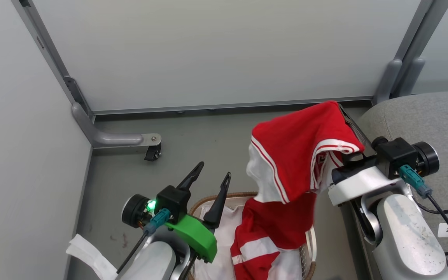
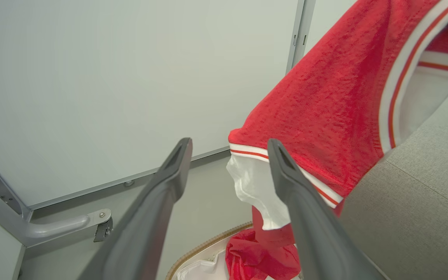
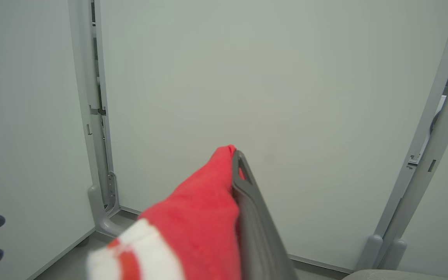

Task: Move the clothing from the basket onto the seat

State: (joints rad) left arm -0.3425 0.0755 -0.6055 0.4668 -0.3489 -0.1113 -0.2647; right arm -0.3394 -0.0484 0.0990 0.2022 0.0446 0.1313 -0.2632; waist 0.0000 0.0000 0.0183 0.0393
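Two pieces of red clothing (image 1: 301,144) are showing, though they may be joining into one. One basket (image 1: 243,193) is holding one white sheet (image 1: 228,221). One seat (image 1: 422,116) is standing nearby. Two grippers are appearing: the left gripper (image 1: 214,169) is showing two fingers (image 2: 173,171), the right gripper (image 3: 236,155) one finger (image 3: 255,217). One caster (image 1: 153,152) is showing.

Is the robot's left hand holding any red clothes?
No, the left hand is spread open with nothing in it, off to the side of the hanging red clothing.
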